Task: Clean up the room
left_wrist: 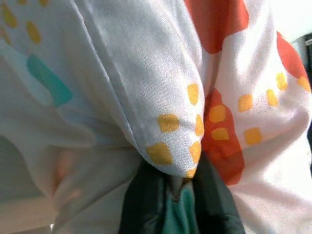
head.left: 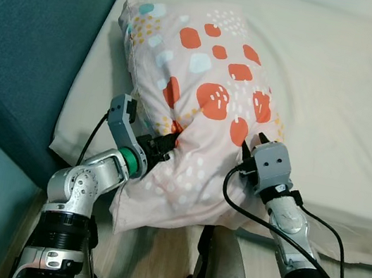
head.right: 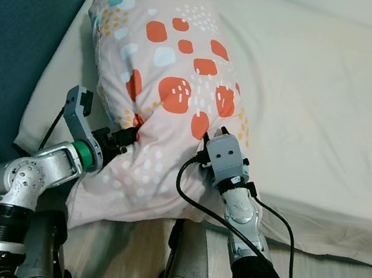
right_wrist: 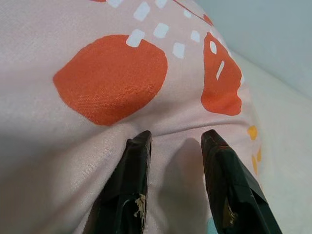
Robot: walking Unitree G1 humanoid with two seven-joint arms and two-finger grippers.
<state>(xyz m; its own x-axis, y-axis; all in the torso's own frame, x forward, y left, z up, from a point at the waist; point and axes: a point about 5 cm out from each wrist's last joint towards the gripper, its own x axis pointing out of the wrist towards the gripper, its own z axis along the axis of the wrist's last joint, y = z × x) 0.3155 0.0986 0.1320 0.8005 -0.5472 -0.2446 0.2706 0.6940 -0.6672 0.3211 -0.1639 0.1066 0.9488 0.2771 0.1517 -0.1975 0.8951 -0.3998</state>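
pillow: patterned pink, lies on the bed near the teal headboard, its near end hanging over the bed edge
left gripper: fingers clamped on a fold of pillow fabric
right gripper: fingers parted, tips pressed against the pillow's side

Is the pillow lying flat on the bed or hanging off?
Partly off. The pillow lies mostly on the mattress, its near end overhanging the edge; the left tool pinches its fabric, the right tool presses into it, open.
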